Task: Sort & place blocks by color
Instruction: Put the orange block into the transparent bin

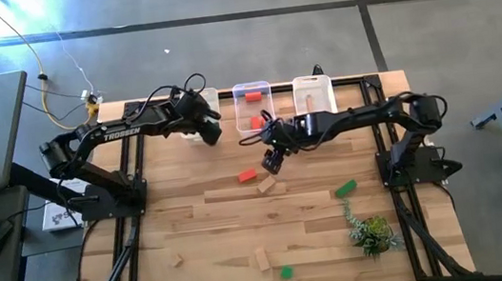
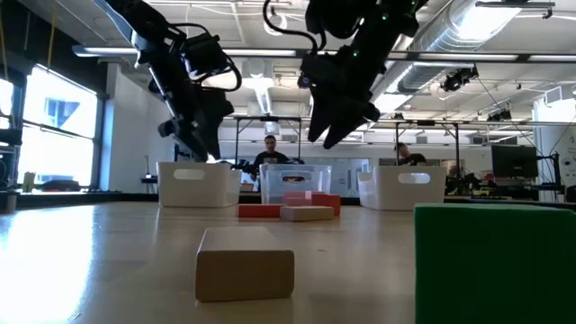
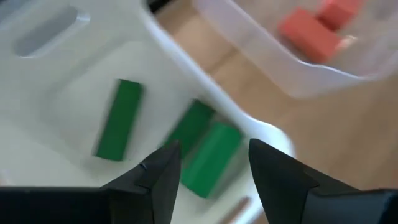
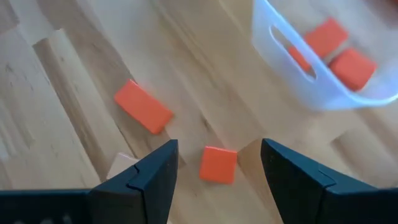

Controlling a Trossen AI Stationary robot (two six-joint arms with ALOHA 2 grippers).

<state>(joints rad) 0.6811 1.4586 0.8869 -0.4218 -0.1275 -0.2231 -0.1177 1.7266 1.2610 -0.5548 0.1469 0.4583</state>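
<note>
My table [image 1: 205, 232] is pale wood planks; along its far edge I see three bins [image 1: 255, 104] in a row; near the middle lie a red block [image 1: 247, 175] and a wooden block [image 1: 266, 186] just beside it; a green block [image 1: 345, 187] sits toward the right edge, a small plant [image 1: 372, 234] near it; another green block [image 1: 286, 272] and two wooden ones [image 1: 262, 259] rest by the near edge.

green blocks [image 3: 118, 119]: some in left bin, others on table | red blocks [image 4: 143, 107]: some binned, others on table
</note>
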